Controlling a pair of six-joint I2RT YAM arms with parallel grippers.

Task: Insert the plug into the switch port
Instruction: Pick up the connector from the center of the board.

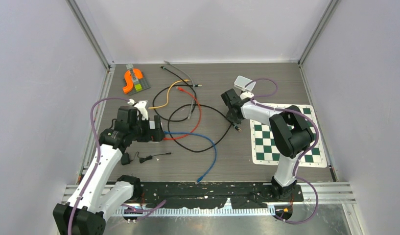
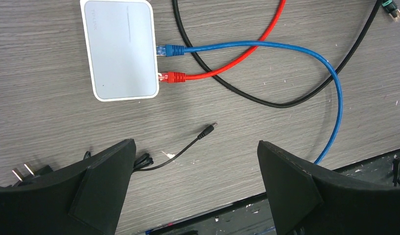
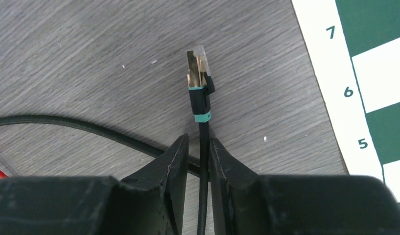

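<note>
The white switch [image 2: 122, 49] lies flat on the table in the left wrist view, with a blue plug [image 2: 171, 50] and a red plug [image 2: 174, 77] in its side ports. My left gripper [image 2: 196, 143] hovers wide open above it, holding nothing, and hides the switch in the top view. The black cable's plug [image 3: 198, 68], metal with teal bands, lies on the table left of the chessboard mat [image 1: 286, 134]. My right gripper [image 3: 199, 138] straddles the black cable just behind that plug. Its fingers stand narrow around the cable, with a thin gap on one side.
A small black barrel connector [image 2: 207, 131] on a thin lead lies near the left fingers. Red, blue, black, orange and grey cables loop across the middle [image 1: 188, 117]. An orange part on a grey board [image 1: 134, 81] sits back left. A white box [image 1: 244, 82] sits behind the right arm.
</note>
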